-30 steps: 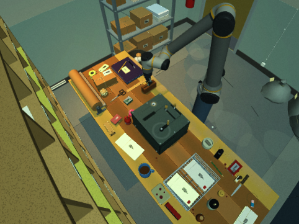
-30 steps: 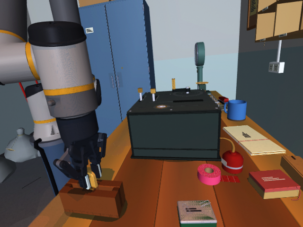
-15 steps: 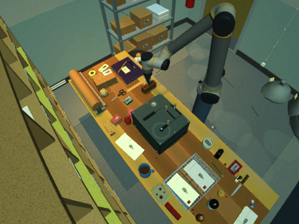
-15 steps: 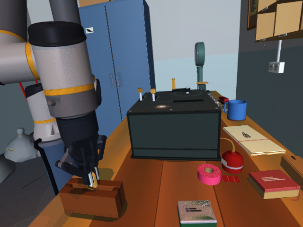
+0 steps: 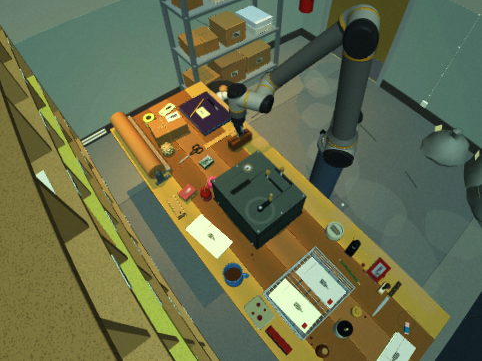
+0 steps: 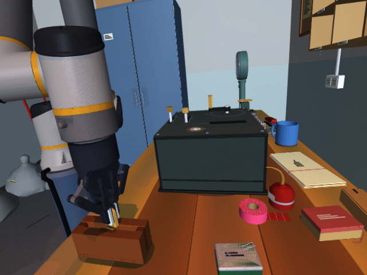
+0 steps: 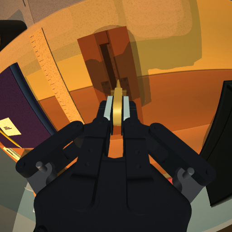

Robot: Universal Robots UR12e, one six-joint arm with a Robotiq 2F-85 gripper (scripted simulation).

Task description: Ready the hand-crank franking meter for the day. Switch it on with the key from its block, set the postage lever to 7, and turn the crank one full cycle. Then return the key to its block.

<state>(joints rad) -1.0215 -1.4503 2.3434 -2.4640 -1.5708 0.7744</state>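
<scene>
The brass key (image 7: 117,106) stands in the slot of its wooden block (image 6: 112,239), and its bow is clamped between the fingers of my gripper (image 7: 117,108), which reaches straight down onto the block (image 5: 240,140) at the bench's near end. The dark franking meter (image 6: 211,154) sits a short way along the bench. On its top are the keyhole plate (image 6: 195,129), two brass-topped levers (image 6: 178,114) and the crank knob (image 6: 210,101).
A blue cabinet (image 6: 148,74) stands behind the bench. A wooden ruler (image 7: 52,77) and a purple book (image 7: 20,106) lie beside the block. Pink tape (image 6: 253,210), a red dispenser (image 6: 281,192), a red book (image 6: 332,222) and a small tin (image 6: 238,257) lie before the meter.
</scene>
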